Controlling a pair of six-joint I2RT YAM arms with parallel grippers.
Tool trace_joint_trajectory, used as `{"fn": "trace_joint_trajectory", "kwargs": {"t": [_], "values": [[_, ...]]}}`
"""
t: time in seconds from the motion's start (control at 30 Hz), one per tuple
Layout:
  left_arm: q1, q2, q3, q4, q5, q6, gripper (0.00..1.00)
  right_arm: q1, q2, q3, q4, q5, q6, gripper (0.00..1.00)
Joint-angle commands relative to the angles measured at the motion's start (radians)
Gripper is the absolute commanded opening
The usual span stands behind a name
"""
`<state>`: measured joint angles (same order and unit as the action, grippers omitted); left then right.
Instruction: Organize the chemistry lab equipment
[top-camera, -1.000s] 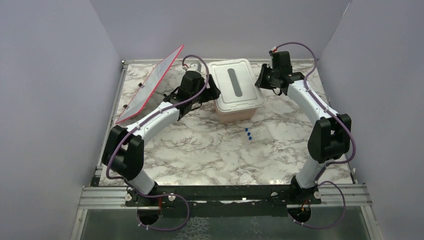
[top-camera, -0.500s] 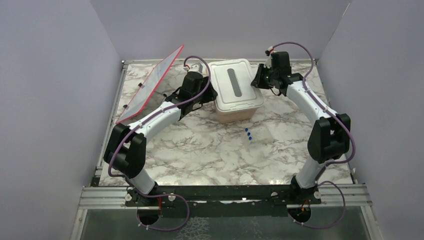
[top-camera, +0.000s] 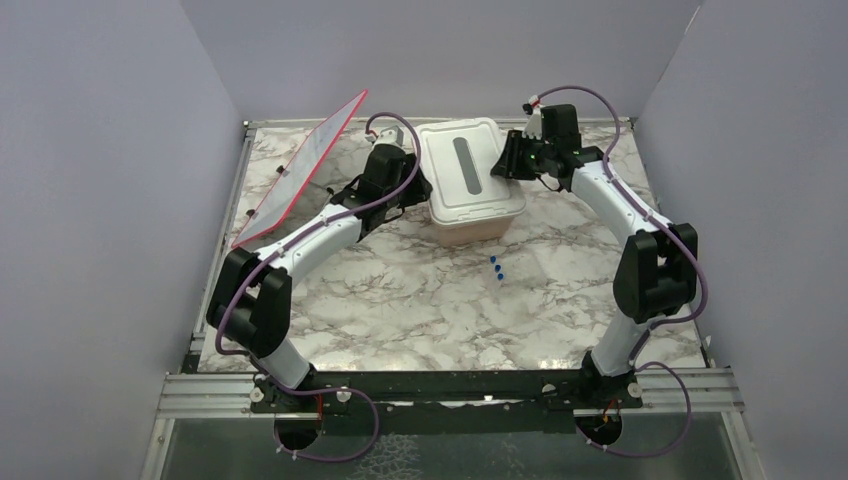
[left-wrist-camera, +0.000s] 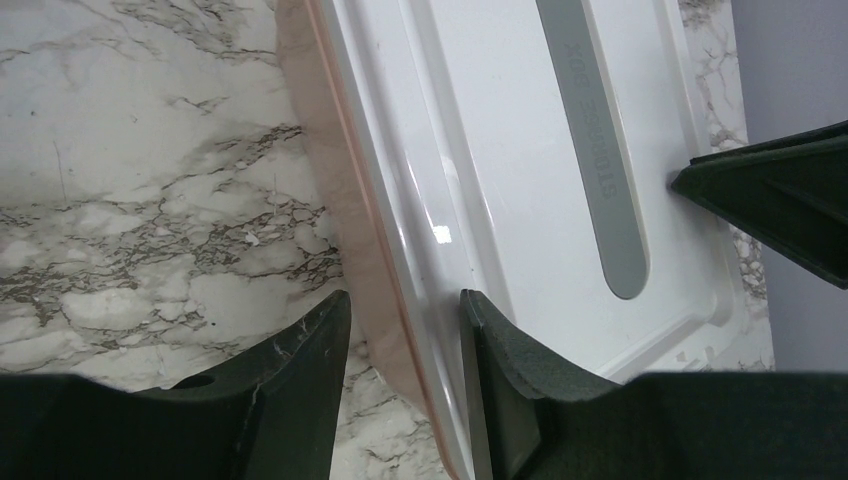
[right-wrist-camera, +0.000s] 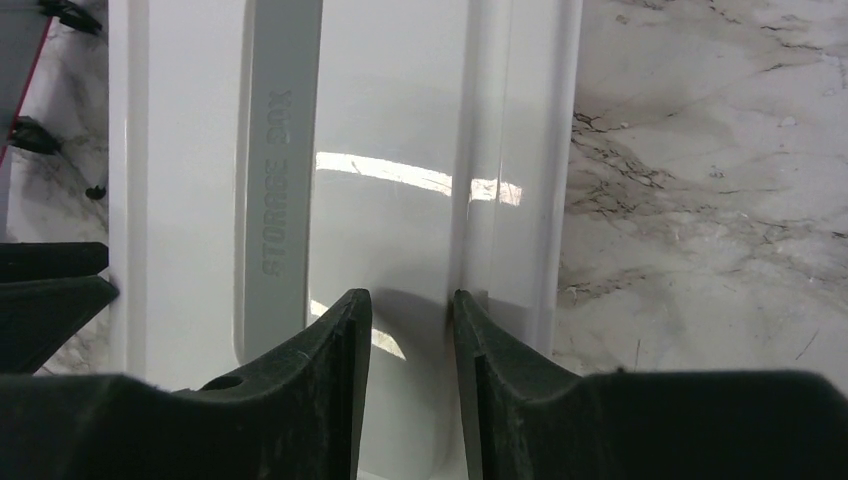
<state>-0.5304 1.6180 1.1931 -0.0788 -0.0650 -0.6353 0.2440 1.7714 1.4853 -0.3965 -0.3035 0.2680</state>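
Observation:
Three small blue-capped tubes (top-camera: 496, 268) lie on the marble in front of the pink tub (top-camera: 470, 228). The tub's white lid (top-camera: 462, 170) is on. My left gripper (top-camera: 418, 186) is open and straddles the tub's left rim (left-wrist-camera: 340, 220): one finger is outside the pink wall, the other rests on the lid (left-wrist-camera: 500, 150). My right gripper (top-camera: 507, 165) is open, with both fingers over the lid's right part (right-wrist-camera: 390, 100), near its raised edge. The pipettes, stick, tweezers and ring stand are out of view.
A flat red-edged panel (top-camera: 300, 165) leans at the back left, beside my left arm. Grey walls close in the table on three sides. The right gripper's finger (left-wrist-camera: 770, 200) shows in the left wrist view.
My right gripper has moved left, from beside the tub onto the lid's right edge. The left gripper has stayed at the tub's left rim.

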Motion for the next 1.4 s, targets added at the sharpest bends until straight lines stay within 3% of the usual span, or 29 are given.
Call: {"fn": "trace_joint_trajectory", "kwargs": {"t": [0.0,0.2,0.5,0.6,0.83,1.07,1.37], "values": [[0.007,-0.019,-0.036,-0.048,-0.055,0.011,0.46,0.005,0.014,0.016,0.036,-0.093,-0.015,0.4],[0.007,-0.02,-0.044,-0.055,-0.07,0.016,0.46,0.005,0.044,0.05,0.022,-0.104,-0.027,0.37],[0.007,-0.008,-0.017,-0.071,-0.036,0.029,0.49,0.006,0.086,0.079,-0.07,0.104,0.012,0.35],[0.007,-0.009,-0.009,-0.107,-0.094,0.027,0.52,0.006,0.096,0.107,-0.139,0.169,0.027,0.37],[0.007,-0.103,0.038,-0.121,-0.132,0.089,0.58,0.006,0.003,0.115,-0.107,0.157,0.014,0.41],[0.007,-0.272,0.068,-0.21,-0.151,0.208,0.72,0.006,-0.191,0.036,-0.095,0.196,0.021,0.43],[0.007,-0.519,-0.035,-0.412,-0.17,0.267,0.99,0.006,-0.583,-0.309,-0.141,0.356,0.161,0.47]]}}
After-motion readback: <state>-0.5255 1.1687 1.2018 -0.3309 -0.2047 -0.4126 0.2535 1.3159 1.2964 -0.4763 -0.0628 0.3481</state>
